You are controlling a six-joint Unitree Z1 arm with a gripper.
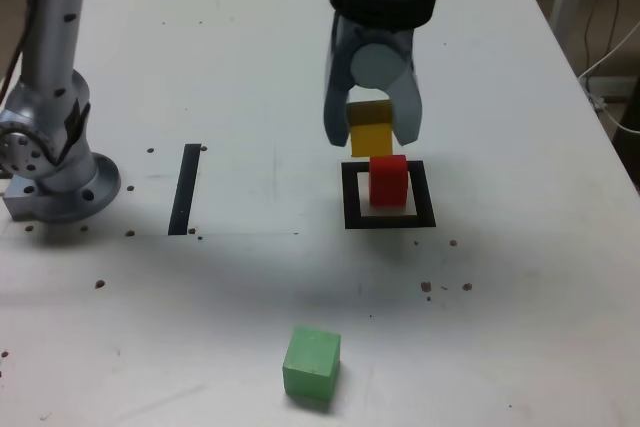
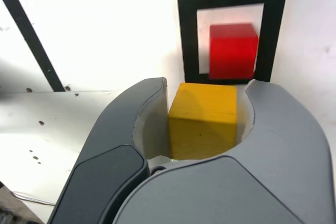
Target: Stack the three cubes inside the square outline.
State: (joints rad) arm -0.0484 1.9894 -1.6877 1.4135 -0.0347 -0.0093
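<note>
White flat tabletop (image 1: 260, 67) w/ dark specks, across ext. view. Grey rounded two-jaw gripper (image 1: 372, 112), top of ext. view, approx. 1 o'clock from centre, clamped on yellow matte cube (image 1: 371, 140). Square black-tape outline w/ white centre (image 1: 424, 197), approx. 3 o'clock from centre; straight black tape strip (image 1: 184, 190), 9 o'clock of outline. Green matte cube (image 1: 312, 363) on tabletop, approx. 7 o'clock of outline. Red matte cube (image 1: 388, 183) inside outline, yellow one at its 11 o'clock in ext. view.
</note>
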